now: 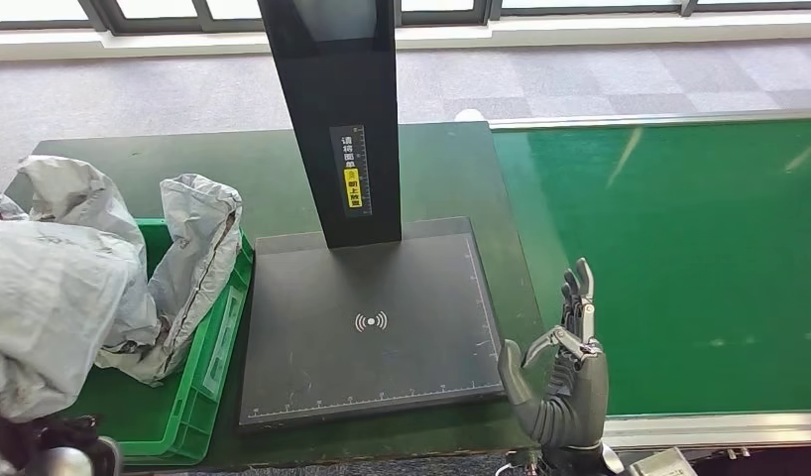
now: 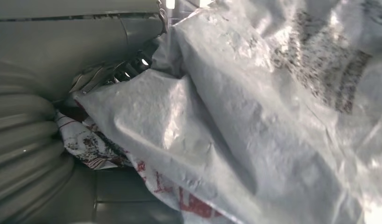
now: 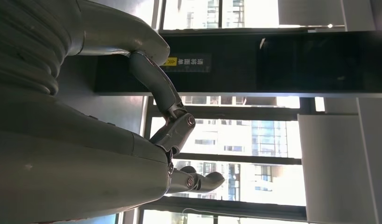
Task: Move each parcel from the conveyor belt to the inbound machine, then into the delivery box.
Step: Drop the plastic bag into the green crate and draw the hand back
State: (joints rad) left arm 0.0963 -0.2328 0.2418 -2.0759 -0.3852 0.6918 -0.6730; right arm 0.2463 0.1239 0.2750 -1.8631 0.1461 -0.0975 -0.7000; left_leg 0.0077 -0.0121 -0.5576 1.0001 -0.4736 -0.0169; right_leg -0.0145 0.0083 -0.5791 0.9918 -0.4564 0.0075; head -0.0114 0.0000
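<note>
A: State of the right hand (image 1: 565, 372)?
B: Empty, fingers (image 1: 581, 293) apart, upright at the surface's (image 1: 431, 169) right edge, beside the conveyor belt (image 1: 679, 258).
A: Left hand (image 2: 35, 140)?
B: Mostly hidden; it grips the grey parcel (image 1: 55, 297) over the green delivery box (image 1: 208, 367), left of the inbound machine (image 1: 372, 327).

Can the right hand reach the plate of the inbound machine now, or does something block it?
Probably yes. The right hand is open and holds nothing, beside the plate, with nothing between them.
</note>
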